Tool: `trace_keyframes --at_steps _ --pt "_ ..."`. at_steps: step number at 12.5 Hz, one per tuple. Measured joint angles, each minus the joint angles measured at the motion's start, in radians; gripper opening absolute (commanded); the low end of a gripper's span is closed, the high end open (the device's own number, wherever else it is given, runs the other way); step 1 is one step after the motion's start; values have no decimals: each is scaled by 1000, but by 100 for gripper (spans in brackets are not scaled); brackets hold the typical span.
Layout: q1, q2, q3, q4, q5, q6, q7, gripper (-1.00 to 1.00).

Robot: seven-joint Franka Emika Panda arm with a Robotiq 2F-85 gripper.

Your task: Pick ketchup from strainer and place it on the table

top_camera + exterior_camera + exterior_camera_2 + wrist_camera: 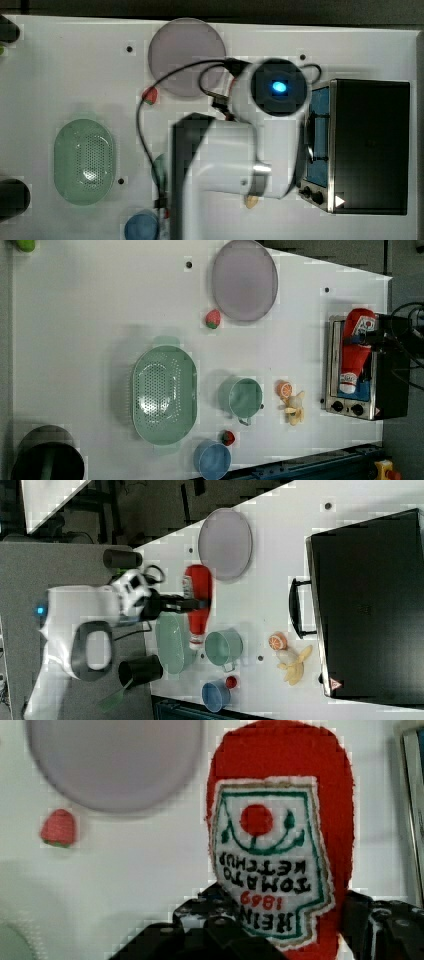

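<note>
In the wrist view, the pincer (280, 930) at the bottom of the frame is clenched around the ketchup (280, 850), its dark fingers (385, 930) pressing either side of the red bottle beside the lower part of the white label. Beyond the bottle lie the white surface (130, 865), a strawberry (59, 827) at the middle left and the grey-lilac plate (115, 760) in the upper left.

In the right view, the ketchup (199, 600) hangs in the pincer (192, 603) near the centre of the frame, held off the surface, white cap toward the bottom of the frame, over the gap between the strainer (172, 642) and the plate (225, 542). Just below it stands a green cup (223, 647).

In the left view, the strainer (164, 395) sits empty at the middle left, well apart from the ketchup (355, 347), which shows at the right edge in front of a small oven (367, 372). A blue cup (212, 460) stands at the bottom, with a banana (296, 407) and an orange slice (284, 388) right of the green cup (245, 397).
</note>
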Motion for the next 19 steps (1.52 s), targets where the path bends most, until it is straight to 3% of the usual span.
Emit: trace_keyframes --at_steps 4,7,8,12,16,19 --pt "-18 10 -14 -172 -11 144 -8 13" --pt "-4 93 8 -229 -12 195 -23 13" --pt "5 138 11 -230 -8 227 -29 19" --pt "19 269 27 -250 -10 376 -35 99" --pt "23 252 33 -244 -3 327 -34 100" --pt "23 116 16 -209 -1 177 46 100"
